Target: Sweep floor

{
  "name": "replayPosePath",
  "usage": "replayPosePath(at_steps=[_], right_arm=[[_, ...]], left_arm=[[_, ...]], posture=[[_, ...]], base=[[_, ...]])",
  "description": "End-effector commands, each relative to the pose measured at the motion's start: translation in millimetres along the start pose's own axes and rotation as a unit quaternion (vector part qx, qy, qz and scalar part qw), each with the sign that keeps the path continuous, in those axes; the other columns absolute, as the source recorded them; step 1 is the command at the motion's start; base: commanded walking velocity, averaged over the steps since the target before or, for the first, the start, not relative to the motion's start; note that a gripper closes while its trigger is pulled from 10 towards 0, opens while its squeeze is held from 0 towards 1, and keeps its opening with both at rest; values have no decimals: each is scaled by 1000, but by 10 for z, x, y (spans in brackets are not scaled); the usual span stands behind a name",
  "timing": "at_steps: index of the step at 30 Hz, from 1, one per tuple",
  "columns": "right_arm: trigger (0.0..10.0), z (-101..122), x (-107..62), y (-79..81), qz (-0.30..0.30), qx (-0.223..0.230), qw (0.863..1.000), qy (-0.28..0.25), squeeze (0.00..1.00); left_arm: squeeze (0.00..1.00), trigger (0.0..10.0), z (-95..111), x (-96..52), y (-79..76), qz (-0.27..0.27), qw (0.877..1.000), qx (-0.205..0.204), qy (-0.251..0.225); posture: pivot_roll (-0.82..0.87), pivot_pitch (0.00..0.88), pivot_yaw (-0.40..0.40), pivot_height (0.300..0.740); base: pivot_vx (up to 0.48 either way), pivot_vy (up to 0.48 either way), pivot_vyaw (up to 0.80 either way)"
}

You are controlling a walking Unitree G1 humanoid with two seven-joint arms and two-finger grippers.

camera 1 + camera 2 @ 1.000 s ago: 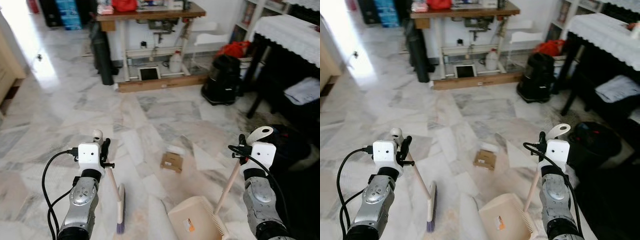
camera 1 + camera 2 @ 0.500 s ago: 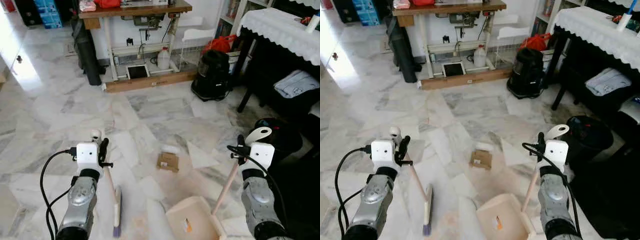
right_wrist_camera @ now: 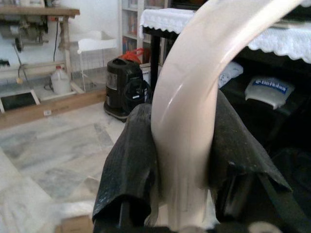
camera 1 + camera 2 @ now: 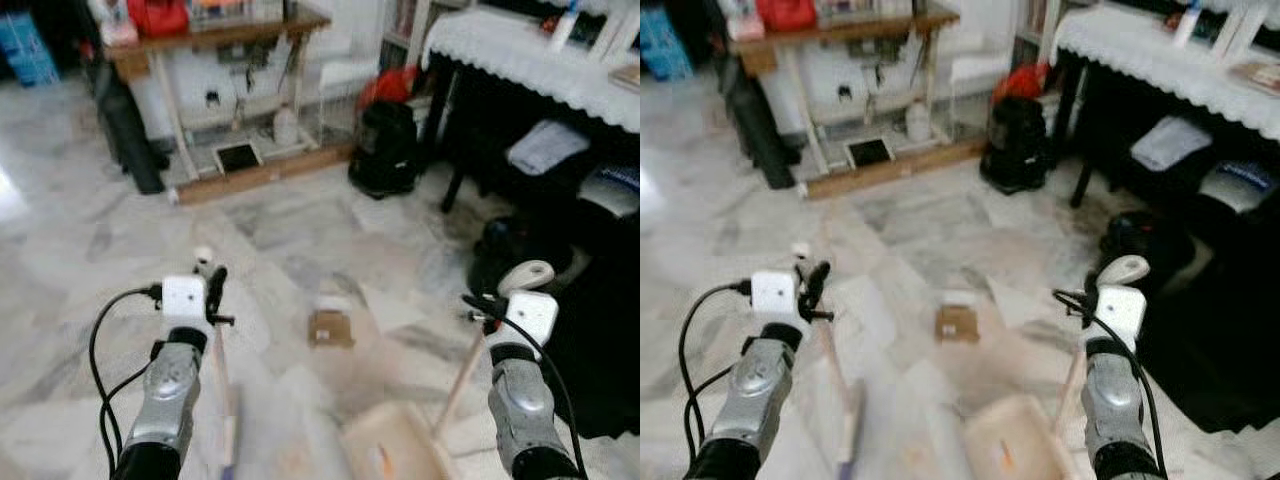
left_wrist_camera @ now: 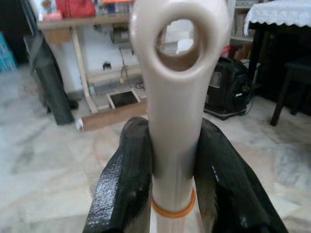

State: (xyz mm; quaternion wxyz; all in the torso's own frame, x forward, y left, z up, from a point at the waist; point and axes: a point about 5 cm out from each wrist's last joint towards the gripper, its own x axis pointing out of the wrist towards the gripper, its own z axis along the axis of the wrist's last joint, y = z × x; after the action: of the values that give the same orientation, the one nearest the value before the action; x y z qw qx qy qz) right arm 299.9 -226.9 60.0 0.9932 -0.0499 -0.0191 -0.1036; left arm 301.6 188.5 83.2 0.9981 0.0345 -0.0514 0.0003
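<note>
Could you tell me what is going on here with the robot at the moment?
The robot stands on a marble floor with a sweeping tool in each arm. Its left pincer is shut on the cream handle of a broom, whose head rests on the floor. Its right pincer is shut on the handle of a dustpan, set on the floor. A small cardboard box lies ahead between the arms, not yet swept up. The head views are blurred.

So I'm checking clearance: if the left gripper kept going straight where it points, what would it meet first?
Probably the wooden worktable against the wall; the left gripper, shut on the broom handle, points that way over open floor. Depth is unclear.
</note>
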Motion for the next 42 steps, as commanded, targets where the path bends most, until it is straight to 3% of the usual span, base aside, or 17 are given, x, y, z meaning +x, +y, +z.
replayPosePath(at_steps=[1,9,42], right_arm=[[10000,116,55,18,-3,8,1000,-29,0],[10000,124,57,9,-6,4,999,-32,0],[10000,124,67,-2,-11,6,1000,-28,0]], left_arm=[[0,10000,20,-1,19,1,1000,6,-6],[0,10000,20,7,10,-1,1000,6,-4],[0,10000,17,4,15,1,1000,7,-4]], posture=[[0,0,18,740],[-2,0,18,740],[-1,0,16,740]], base=[[0,0,0],[30,0,0],[299,0,0]])
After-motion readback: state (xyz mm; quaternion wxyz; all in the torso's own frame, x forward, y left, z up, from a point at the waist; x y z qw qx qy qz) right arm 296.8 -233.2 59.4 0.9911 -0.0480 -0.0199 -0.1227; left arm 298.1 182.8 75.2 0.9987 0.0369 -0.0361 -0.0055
